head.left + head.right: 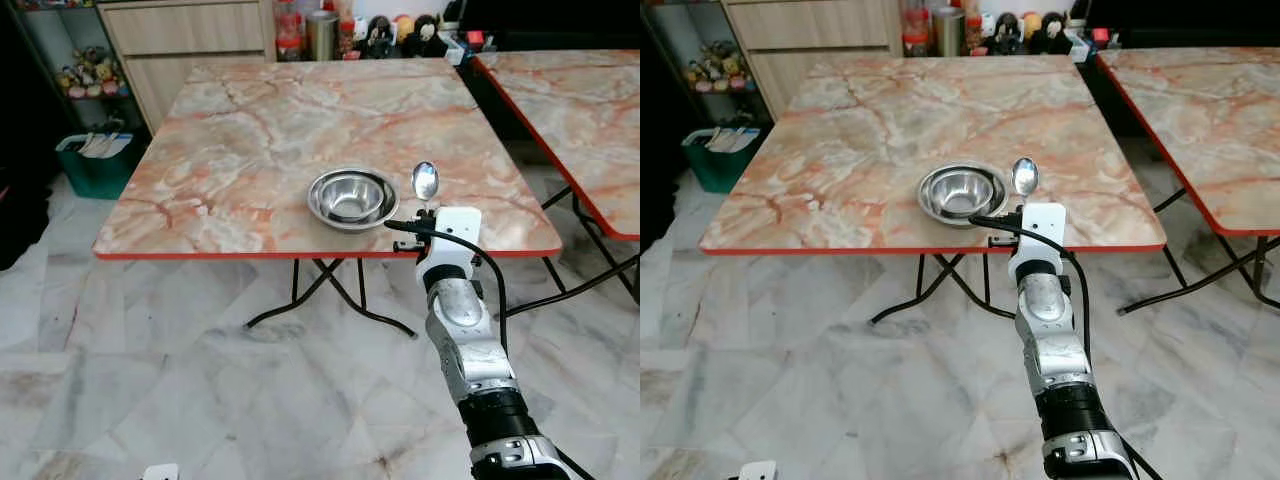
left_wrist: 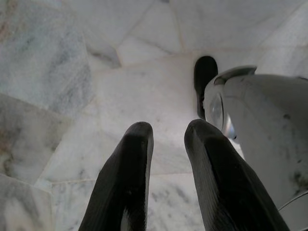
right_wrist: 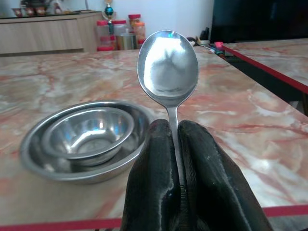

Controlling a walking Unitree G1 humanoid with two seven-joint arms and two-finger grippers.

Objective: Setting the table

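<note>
Two nested steel bowls (image 1: 352, 197) sit near the front edge of the marble-patterned table (image 1: 250, 130), the smaller inside the larger. My right gripper (image 3: 174, 126) is shut on the handle of a steel spoon (image 1: 425, 181), whose head points up and forward. The spoon is held well above the table's front edge, close to the right of the bowls (image 3: 86, 134) and apart from them. My left gripper (image 2: 168, 132) hangs idle over the marble floor, open with nothing between its fingers.
A second matching table (image 1: 580, 90) stands to the right across a narrow gap. Jars and figurines (image 1: 320, 35) line the far edge by a wooden cabinet (image 1: 190, 40). A green bin (image 1: 100, 160) stands on the floor at the left. Folding legs (image 1: 320, 290) cross under the table.
</note>
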